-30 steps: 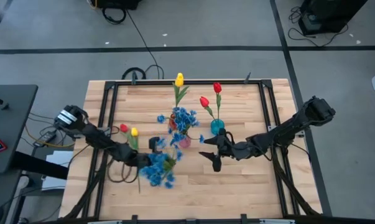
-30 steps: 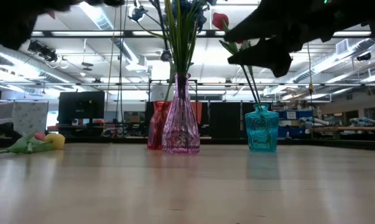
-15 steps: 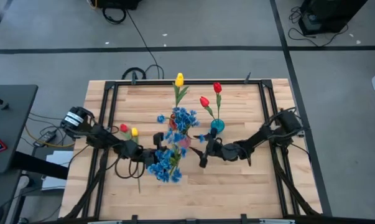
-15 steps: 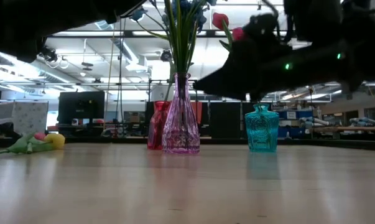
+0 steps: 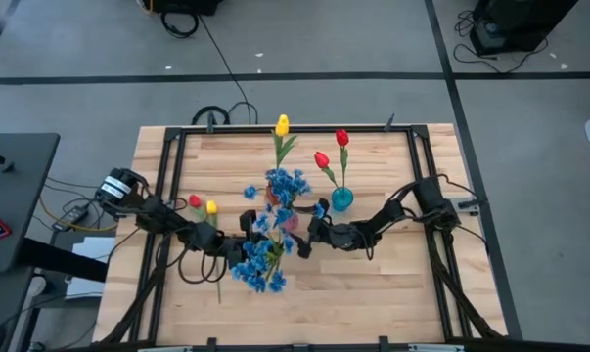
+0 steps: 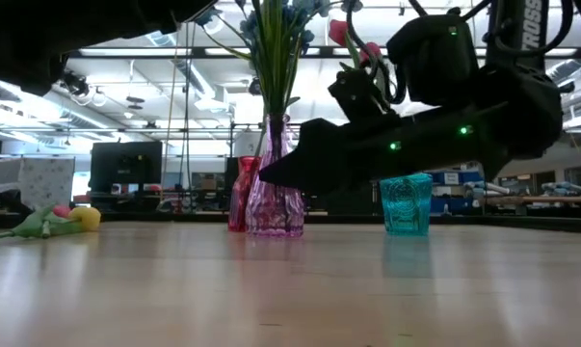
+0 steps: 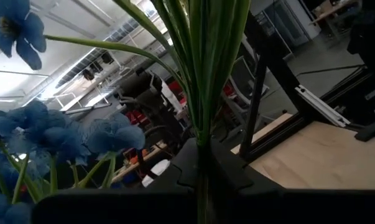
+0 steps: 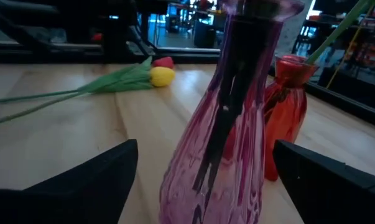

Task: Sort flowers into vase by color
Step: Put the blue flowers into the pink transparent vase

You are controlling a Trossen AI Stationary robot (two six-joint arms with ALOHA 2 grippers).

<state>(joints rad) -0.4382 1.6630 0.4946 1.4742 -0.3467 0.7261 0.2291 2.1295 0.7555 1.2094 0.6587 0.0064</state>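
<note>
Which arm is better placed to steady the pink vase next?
Right. Its tool is open with the pink vase between its fingers, while the left tool is shut on a blue flower bunch.

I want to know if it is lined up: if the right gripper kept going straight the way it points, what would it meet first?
Most likely the pink vase: the right gripper is open with the vase centred between its fingers, though how far off is unclear.

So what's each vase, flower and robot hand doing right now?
Pink vase: upright, blue stems inside.
Red vase: upright, behind the pink one.
Teal vase: upright, holds red tulips.
Blue bunch: held by left gripper.
Right gripper: open around the pink vase.
Red and yellow tulips: lying on the table.
</note>
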